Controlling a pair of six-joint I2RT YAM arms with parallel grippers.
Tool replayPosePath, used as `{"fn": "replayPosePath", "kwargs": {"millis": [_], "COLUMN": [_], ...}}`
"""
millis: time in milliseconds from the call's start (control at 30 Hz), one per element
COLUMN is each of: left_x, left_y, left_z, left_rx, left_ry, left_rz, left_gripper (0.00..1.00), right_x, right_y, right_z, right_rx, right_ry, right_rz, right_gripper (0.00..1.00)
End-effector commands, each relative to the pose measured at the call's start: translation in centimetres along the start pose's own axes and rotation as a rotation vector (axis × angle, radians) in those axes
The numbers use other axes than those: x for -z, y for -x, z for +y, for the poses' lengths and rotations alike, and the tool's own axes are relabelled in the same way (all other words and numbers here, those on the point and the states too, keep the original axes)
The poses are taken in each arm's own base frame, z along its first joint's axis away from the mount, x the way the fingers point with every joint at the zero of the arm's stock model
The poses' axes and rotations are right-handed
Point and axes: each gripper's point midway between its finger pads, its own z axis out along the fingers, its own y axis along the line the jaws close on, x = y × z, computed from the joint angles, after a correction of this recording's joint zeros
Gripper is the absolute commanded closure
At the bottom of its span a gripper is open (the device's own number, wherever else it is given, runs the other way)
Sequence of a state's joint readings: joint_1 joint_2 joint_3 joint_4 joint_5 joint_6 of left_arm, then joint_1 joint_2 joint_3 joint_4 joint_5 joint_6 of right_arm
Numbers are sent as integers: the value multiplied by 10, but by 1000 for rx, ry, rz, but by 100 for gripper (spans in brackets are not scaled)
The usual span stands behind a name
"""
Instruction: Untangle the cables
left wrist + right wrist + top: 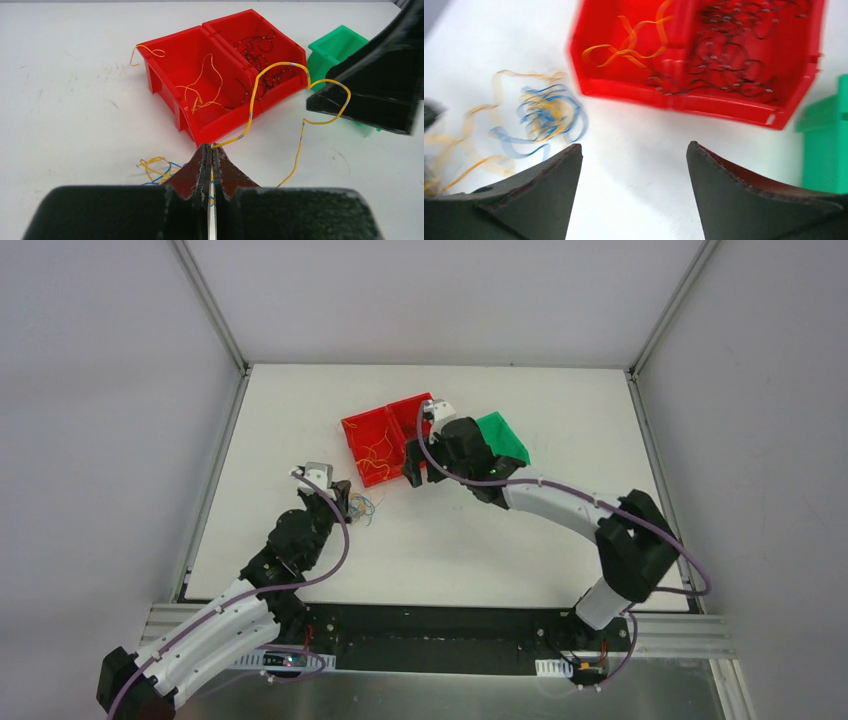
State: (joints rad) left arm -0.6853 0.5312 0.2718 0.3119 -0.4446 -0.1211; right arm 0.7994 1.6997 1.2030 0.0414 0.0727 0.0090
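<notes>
Item one, your left gripper (210, 150): jaws pressed together, pinching one long yellow wire (272, 66) that arches up and away to the right.

Item two, the loose clump of thin yellow and blue cables (546, 112): lying on the white table (480, 540), just beside that gripper.

Item three, two joined red plastic bins (220, 127): yellow strands in the left one, dark strands in the right.

Item four, your right gripper (634, 146): jaws wide apart, holding nothing, near the red pair.

Item five, a green plastic bin (335, 47): beside the red pair.
</notes>
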Motion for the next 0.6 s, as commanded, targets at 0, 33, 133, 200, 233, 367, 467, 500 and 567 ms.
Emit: {"fn": "replayPosePath", "kwargs": {"millis": [0, 33, 133, 200, 233, 367, 467, 500, 567], "left_x": [-2, -2, -1, 0, 0, 0, 0, 0, -1], "left_y": [17, 18, 20, 22, 23, 24, 23, 24, 23], "left_z": [-17, -19, -22, -24, -25, -31, -46, -52, -65], "left_rx": [18, 18, 20, 22, 23, 20, 7, 2, -7], "left_ry": [-90, -97, -114, -125, -130, -167, -247, -278, -345], "left_rz": [-46, -45, -49, -55, -58, -63, -62, -66, -62], "left_gripper": [100, 100, 100, 100, 100, 100, 100, 100, 100], "right_x": [52, 58, 72, 79, 82, 92, 93, 94, 95], "right_y": [43, 41, 32, 27, 27, 24, 24, 23, 22], "right_z": [55, 57, 65, 75, 78, 90, 95, 98, 103], "right_rx": [42, 45, 56, 71, 77, 97, 100, 104, 111], "right_ry": [319, 344, 416, 471, 494, 571, 596, 608, 628], "right_rz": [-251, -266, -292, -301, -309, -329, -333, -330, -328], "right_gripper": [19, 19, 19, 19, 19, 19, 18, 19, 20]}}
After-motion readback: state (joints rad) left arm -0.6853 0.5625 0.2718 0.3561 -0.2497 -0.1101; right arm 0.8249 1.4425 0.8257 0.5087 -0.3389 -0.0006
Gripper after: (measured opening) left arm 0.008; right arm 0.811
